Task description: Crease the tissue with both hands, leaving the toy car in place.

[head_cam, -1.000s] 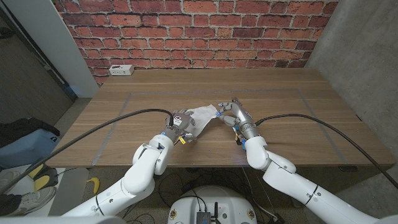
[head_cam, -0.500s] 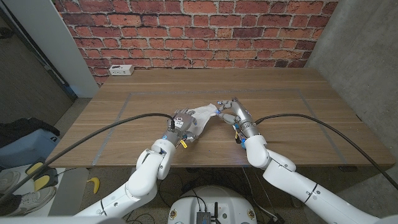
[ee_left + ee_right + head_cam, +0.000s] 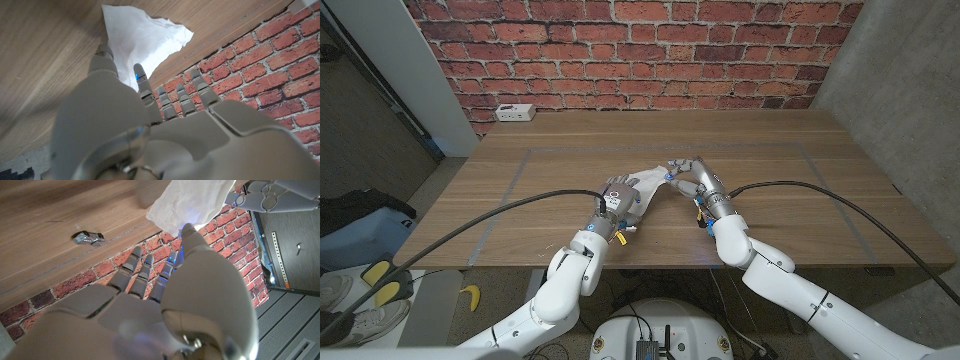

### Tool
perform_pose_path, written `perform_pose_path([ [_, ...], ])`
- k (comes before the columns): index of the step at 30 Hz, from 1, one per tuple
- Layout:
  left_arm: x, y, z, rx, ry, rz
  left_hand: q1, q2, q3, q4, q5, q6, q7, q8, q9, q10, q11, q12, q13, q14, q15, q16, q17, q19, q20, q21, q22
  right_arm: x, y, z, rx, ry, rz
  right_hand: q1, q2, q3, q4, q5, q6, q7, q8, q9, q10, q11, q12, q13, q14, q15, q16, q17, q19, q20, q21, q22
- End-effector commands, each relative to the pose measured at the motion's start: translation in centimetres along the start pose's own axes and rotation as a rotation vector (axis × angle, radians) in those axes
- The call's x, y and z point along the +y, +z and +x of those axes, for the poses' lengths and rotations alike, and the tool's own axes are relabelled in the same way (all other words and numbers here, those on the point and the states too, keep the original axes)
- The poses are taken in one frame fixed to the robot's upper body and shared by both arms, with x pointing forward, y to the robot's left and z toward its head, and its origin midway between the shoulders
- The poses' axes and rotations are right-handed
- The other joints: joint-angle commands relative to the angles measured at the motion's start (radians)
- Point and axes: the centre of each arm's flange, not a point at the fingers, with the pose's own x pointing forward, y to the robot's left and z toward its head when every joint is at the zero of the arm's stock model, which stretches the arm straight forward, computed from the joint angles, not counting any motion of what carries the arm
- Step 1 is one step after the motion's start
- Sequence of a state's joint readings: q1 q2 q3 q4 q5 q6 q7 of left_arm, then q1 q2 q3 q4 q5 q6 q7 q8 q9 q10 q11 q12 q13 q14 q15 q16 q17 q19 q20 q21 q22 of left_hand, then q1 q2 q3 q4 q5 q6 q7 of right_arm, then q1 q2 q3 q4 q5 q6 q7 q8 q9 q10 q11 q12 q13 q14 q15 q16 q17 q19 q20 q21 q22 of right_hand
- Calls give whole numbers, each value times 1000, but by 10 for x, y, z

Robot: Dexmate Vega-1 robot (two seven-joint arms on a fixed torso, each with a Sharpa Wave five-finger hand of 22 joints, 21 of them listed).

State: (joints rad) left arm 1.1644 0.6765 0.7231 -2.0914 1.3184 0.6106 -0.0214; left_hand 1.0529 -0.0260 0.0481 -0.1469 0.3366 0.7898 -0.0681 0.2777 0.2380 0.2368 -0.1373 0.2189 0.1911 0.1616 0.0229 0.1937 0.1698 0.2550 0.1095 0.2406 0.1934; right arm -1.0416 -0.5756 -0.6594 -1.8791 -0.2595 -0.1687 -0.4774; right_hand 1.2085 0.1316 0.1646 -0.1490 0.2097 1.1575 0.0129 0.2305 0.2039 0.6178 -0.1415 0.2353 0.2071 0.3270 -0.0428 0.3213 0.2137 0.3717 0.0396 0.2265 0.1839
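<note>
Flanking tissue point(image 3: 648, 182): left hand point(image 3: 618, 197), right hand point(image 3: 691, 180), seemingly touching.

Your arms are glossy white rounded shells, fat at the forearm and tapering toward the wrists. A thick black cable runs along each one up to the wrist. The left robot hand point(image 3: 623, 200) and right robot hand point(image 3: 693, 180) are light grey, with segmented fingers point(image 3: 180, 98) showing darker joint gaps. There's a small yellow tag by each wrist, and a tiny blue light glows at a fingertip in both wrist views.
</note>
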Motion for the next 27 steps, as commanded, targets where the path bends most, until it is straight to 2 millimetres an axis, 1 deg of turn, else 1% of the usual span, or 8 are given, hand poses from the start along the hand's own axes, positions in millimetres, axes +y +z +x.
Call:
perform_pose_path([
  [1,-8,5,1,21,54,23,38,13,14,-10,-1,6,1,10,12,14,-2,3,4,22,-5,-2,1,18,-4,9,4,-3,0,3,-13,8,15,7,1,5,-1,-3,34,30,4,0,7,-7,-6,2,10,-122,-2,4,2,7,-1,1],
  [3,-8,5,-1,18,77,-17,42,9,14,-9,-6,-14,-3,8,16,11,-5,0,5,24,-6,-4,1,20,-5,10,4,-3,0,4,-12,10,16,6,2,6,0,-3,32,31,3,0,8,-2,-7,2,9,-122,-2,4,1,8,-1,1],
  [4,-7,4,-1,16,85,-47,-3,-20,-13,12,-16,-2,1,23,25,19,-10,0,7,26,-8,-6,3,22,-9,9,4,-2,0,4,-12,10,13,8,1,6,-1,-3,32,30,3,0,9,-1,-6,2,9,-122,-2,4,0,10,-2,1],
  [8,-4,5,-3,7,98,-96,-79,-18,-39,54,-22,-3,25,35,38,24,4,-3,9,29,-2,-7,5,5,5,2,6,-2,-1,4,-14,12,17,7,2,8,-1,-4,32,31,2,0,9,0,-7,2,11,-123,-2,5,1,11,-1,1],
  [14,-3,13,-5,14,120,-68,-123,-36,-65,71,-22,-48,38,33,52,1,19,-14,11,15,17,-12,5,-14,23,-6,8,-2,1,2,-27,9,26,8,1,8,-1,-5,31,32,0,0,9,-1,-8,2,11,-124,-1,6,0,11,-2,1],
  [17,-5,14,-6,25,116,-33,-92,-24,-52,57,-15,-46,27,41,57,7,2,-13,11,20,10,-10,4,-3,20,-2,8,-3,2,0,-32,2,30,9,1,8,-2,-5,32,32,0,0,11,-3,-8,2,12,-123,-1,6,0,11,-2,1],
  [19,-6,14,-7,33,114,-8,-7,6,-16,20,-6,-33,10,62,68,18,-1,-11,12,29,3,-8,3,8,14,2,8,-4,2,-2,-34,-2,38,8,1,9,-1,-5,31,32,-1,0,10,-5,-9,2,13,-125,-1,7,0,11,-2,1],
  [27,-14,11,-9,64,110,19,85,53,28,-9,-18,2,-4,93,80,52,-6,-2,13,47,-8,-6,2,35,4,14,11,-6,6,-8,-46,-14,48,9,0,10,-2,-6,34,33,-1,0,14,-3,-9,2,12,-122,-1,8,1,13,-2,2],
])
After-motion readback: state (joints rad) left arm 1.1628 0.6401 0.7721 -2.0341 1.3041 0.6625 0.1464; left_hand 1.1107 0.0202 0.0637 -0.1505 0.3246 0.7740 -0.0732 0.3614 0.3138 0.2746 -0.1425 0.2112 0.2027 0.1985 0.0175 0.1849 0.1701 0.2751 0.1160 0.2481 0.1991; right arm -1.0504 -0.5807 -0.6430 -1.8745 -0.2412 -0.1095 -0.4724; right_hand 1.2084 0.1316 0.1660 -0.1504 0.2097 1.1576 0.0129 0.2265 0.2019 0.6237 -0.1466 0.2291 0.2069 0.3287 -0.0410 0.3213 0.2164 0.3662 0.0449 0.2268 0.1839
